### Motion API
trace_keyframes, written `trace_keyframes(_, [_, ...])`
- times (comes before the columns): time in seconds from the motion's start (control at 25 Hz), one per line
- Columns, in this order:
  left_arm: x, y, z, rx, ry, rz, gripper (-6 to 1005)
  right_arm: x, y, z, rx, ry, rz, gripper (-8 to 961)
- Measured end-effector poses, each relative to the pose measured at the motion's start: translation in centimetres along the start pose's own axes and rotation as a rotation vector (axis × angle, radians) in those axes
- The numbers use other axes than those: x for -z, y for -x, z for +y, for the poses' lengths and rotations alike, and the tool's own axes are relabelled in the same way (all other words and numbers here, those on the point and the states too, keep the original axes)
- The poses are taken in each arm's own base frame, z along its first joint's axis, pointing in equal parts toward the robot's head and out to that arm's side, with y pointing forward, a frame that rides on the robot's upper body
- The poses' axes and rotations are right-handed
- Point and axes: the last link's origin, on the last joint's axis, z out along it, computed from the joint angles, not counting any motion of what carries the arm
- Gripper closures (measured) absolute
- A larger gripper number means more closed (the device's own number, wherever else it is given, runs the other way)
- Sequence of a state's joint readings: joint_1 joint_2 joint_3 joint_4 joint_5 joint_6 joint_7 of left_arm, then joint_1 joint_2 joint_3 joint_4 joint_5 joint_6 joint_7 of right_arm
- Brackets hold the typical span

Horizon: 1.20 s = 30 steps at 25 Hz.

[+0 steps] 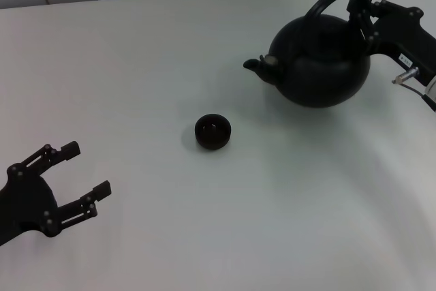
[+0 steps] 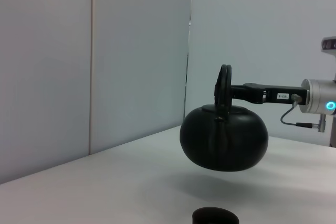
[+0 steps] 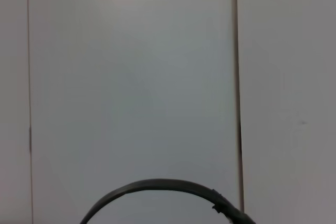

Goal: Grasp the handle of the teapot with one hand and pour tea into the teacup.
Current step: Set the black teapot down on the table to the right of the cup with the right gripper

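The right gripper [image 1: 360, 11] is clamped on the thick black arched handle [image 1: 327, 1] of the big round matte-black teapot [image 1: 320, 63], gripping it at the hoop's right end, and the pot is in the air! The left wrist view makes that plain: a clear gap and a soft shadow sit between the pot's belly and the white table [image 1: 204, 236]. Its short spout [image 1: 255, 64] points toward the robot's left, roughly level, nothing tipping out that I can see.

Now the target: the small round black handleless teacup [image 1: 213, 131] stands alone on the table, nearer the robot and left of the pot, well apart from the spout. That gap is the worry. Tilt now, I'd judge, and any tea lands on bare table short of the cup, so the spout needs carrying over that little mouth first.

Second risk: the grip is off to one end of the hoop, not its crown. A heavy pot could swing or rotate in the jaws as the wrist rolls, throwing the stream wide. And that cup is tiny; a fast tilt could overshoot it, or a low spout could knock it.

Far off at the near left, the left gripper [image 1: 75, 175] sits idle, fingers spread wide and holding nothing.
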<state>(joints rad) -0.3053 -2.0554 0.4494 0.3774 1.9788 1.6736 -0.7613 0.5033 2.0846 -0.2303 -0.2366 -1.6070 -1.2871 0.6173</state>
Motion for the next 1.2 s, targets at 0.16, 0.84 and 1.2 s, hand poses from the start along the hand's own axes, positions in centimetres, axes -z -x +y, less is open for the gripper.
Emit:
trace_keyframes(0.16, [0.0, 0.0, 0.0, 0.000, 0.000, 0.000, 135, 0.2, -0.5, 0.2, -0.001, -0.006, 0.012, 873])
trace_keyframes(0.84, [0.1, 0.1, 0.2, -0.001, 0.001, 0.003, 136, 1.4, -1.8, 0.9, 0.009, -0.039, 0.029, 849])
trace_keyframes(1.2, [0.2, 0.1, 0.4, 0.004, 0.004, 0.008, 136, 1.9, -2.2, 1.2, -0.017, -0.042, 0.040, 836])
